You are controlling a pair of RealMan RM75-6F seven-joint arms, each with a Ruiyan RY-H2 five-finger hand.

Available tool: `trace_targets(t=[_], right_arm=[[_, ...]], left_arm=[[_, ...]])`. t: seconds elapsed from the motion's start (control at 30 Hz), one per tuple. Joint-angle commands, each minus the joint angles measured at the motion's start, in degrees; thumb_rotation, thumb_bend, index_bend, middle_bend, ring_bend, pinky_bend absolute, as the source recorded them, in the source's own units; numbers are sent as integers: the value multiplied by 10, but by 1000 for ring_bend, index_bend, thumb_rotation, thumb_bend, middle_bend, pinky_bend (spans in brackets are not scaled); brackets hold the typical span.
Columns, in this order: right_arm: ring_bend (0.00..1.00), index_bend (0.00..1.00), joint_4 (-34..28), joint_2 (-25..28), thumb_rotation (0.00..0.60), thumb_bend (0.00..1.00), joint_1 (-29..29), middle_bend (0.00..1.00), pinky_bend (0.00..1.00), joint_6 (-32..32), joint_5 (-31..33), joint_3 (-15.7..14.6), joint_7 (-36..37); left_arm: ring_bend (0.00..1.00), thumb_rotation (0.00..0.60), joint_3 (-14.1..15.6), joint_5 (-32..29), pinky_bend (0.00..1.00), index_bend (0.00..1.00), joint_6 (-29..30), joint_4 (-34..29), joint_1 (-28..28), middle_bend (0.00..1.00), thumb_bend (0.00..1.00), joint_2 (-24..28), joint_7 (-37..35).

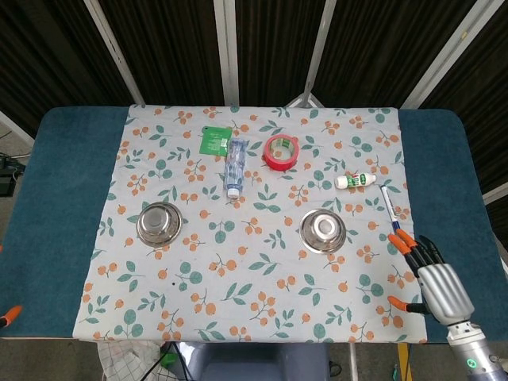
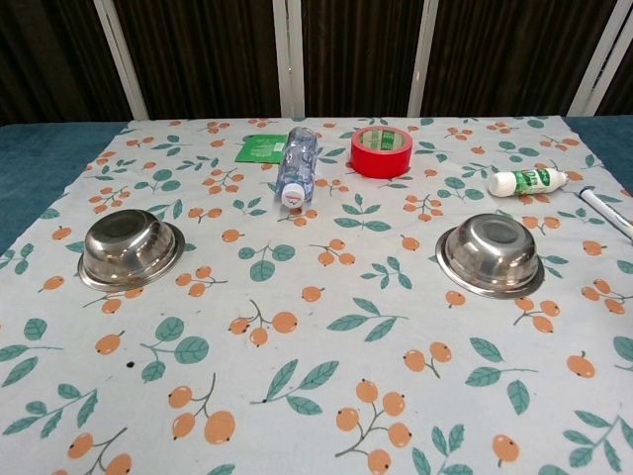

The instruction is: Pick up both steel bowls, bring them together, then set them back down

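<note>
Two steel bowls sit upside down on the floral cloth. One bowl (image 1: 159, 222) (image 2: 131, 247) is on the left, the other bowl (image 1: 321, 230) (image 2: 492, 254) is right of centre. My right hand (image 1: 432, 278) hovers over the cloth's front right corner, fingers spread and holding nothing, well to the right of the nearer bowl. Of my left hand only an orange fingertip (image 1: 9, 314) shows at the far left edge of the head view. The chest view shows neither hand.
A water bottle (image 1: 234, 167) (image 2: 297, 163), a green packet (image 1: 214, 140), a red tape roll (image 1: 280, 152) (image 2: 382, 151), a glue tube (image 1: 355, 181) (image 2: 527, 181) and a pen (image 1: 390, 208) lie behind the bowls. Blue table (image 1: 55, 198) borders the cloth.
</note>
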Motion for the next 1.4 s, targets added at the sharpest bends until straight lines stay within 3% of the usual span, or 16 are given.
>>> trace_targets(t=[0.03,0.27,0.47,0.63,1.1,1.4], right_arm=[[125,110,-50,10,600,0,35,29,0,-44,15,19,-52],[117,110,-105,-37,600,0,110,20,0,-144,122,72,-192],[89,110,-84,-102,600,0,165,13,0,-184,237,109,-301],[90,110,-43,-153,600,0,211,14,0,-210,326,131,-350],[90,116,55,-209,600,0,276,14,0,-251,441,130,-392],[132,127,99,-230,600,0,295,36,0,-266,468,112,-395]], left_arm=[[0,600,1,3,48,142,-3,0,-2,0,0,-1,4],[0,600,5,10,48,142,-6,-2,-3,0,0,-5,16],[0,600,4,4,48,142,-2,-3,-1,0,0,-4,17],[0,600,4,4,48,142,5,-3,4,0,0,-5,24],[0,600,1,-10,48,143,8,-6,9,0,0,-12,48],[0,600,-1,-18,48,144,2,-7,7,0,0,-16,61]])
